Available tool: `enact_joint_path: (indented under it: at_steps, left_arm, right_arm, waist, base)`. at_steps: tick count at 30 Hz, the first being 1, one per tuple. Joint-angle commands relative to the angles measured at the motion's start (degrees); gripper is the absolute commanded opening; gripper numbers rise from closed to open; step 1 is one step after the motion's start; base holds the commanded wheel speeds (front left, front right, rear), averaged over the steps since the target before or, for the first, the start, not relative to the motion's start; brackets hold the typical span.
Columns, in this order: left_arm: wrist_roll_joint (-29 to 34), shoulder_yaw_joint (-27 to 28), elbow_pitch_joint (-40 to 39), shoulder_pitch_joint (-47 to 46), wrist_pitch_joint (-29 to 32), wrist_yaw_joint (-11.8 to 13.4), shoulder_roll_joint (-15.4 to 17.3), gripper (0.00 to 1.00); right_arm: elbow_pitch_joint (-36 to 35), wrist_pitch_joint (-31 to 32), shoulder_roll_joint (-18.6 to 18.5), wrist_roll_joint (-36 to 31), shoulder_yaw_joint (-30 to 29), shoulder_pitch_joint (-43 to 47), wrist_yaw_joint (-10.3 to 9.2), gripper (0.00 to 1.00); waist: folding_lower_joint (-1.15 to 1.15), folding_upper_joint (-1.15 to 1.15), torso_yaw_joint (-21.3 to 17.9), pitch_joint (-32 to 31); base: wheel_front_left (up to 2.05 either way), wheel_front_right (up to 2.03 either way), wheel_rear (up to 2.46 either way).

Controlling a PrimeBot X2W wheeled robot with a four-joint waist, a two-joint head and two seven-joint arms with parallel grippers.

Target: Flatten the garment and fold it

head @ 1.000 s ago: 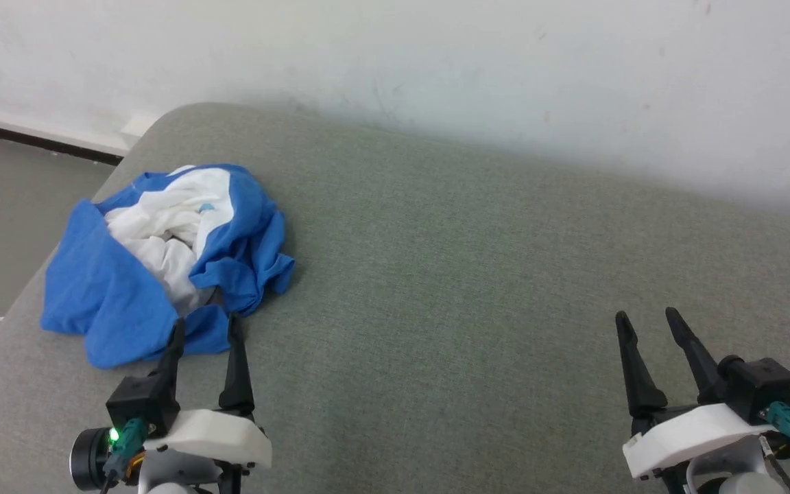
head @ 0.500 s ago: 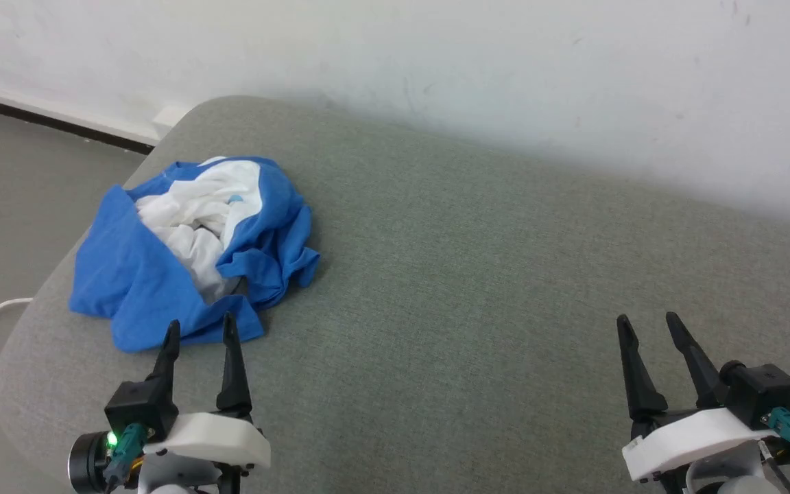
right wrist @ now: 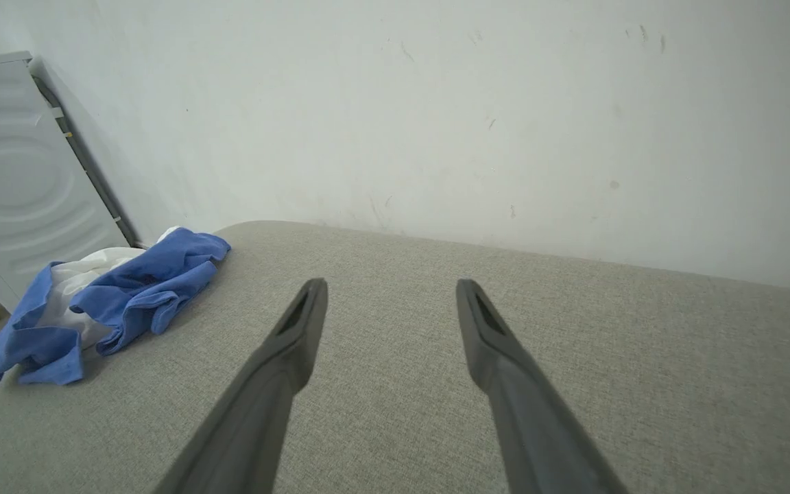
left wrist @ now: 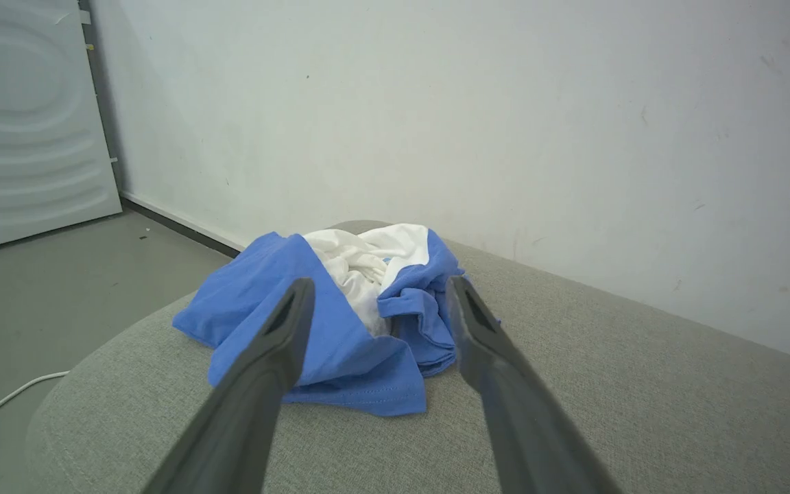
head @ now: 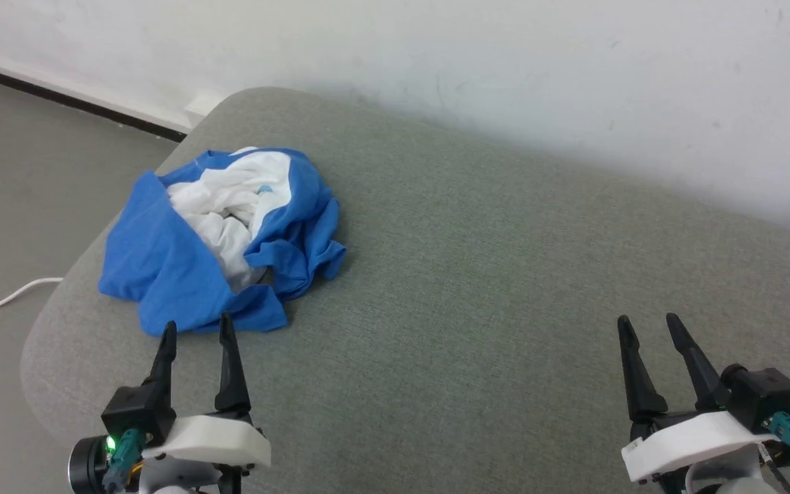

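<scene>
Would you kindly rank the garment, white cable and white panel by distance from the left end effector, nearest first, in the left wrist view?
1. garment, just ahead of the left end effector.
2. white cable, on the floor, left.
3. white panel, far left.

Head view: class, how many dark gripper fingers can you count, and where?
4. Two on the left gripper at the lower left, near the garment; two on the right gripper at the lower right, over the grey cushion. None look hidden.

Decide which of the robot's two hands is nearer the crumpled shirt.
The left hand: it points at the garment from close by, while the right hand is over bare grey cushion, well away from it.
</scene>
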Motion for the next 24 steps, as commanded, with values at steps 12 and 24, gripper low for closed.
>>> enact_joint_path:
  at_steps: [12, 24]
  left_arm:
    - [-1.7, -0.4, 0.7, 0.7, -1.7, 1.2, -0.3, 1.0]
    - [-2.5, -0.9, 1.3, 0.6, -1.7, 0.7, -0.3, 1.0]
  right_arm:
    - [0.6, -1.7, 0.2, -0.7, 0.4, -0.2, -0.12, 1.0]
    - [0.6, -1.7, 0.2, -1.0, 0.3, 0.0, -0.12, 1.0]
  waist:
    - [0.0, 0.0, 2.6, 0.2]
    - [0.0, 0.0, 2.5, 0.0]
  base:
    - [0.0, 0.0, 0.0]
    - [0.0, 0.0, 0.0]
